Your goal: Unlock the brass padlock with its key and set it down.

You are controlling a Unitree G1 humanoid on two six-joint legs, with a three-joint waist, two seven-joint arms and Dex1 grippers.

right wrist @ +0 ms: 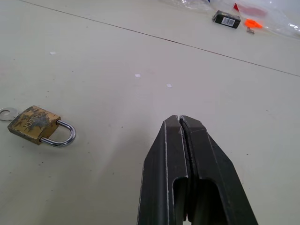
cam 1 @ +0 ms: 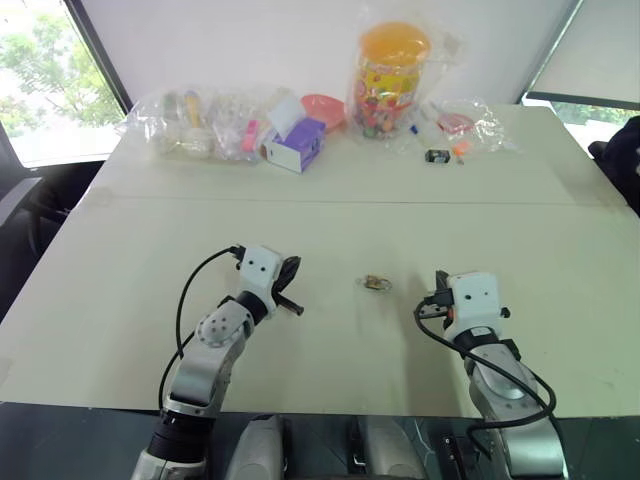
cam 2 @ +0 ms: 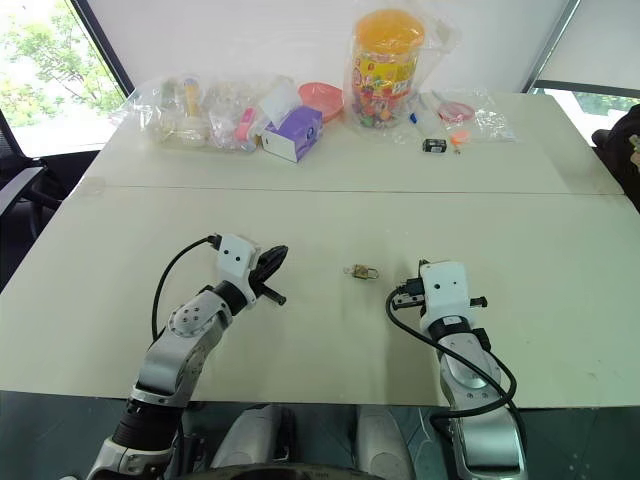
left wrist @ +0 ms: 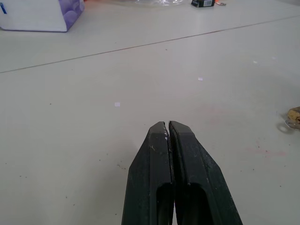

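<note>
Head eyes look down over the table (cam 1: 330, 220); wrist cameras skim low across it.

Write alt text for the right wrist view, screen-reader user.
The right gripper has its two black fingers shut and empty above a pale table. The brass padlock lies flat on it to one side, shackle closed, a silvery key head at its base. A small black item sits far off.

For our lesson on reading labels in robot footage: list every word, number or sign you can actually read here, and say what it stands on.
None can be read for certain.
Brass padlock: stamped lettering on its worn face, too faint to read.
Small black item: white label, too small to read.
Yellow-lidded jar: colourful print, too blurred to read.
Purple and white box: no legible text.
</note>
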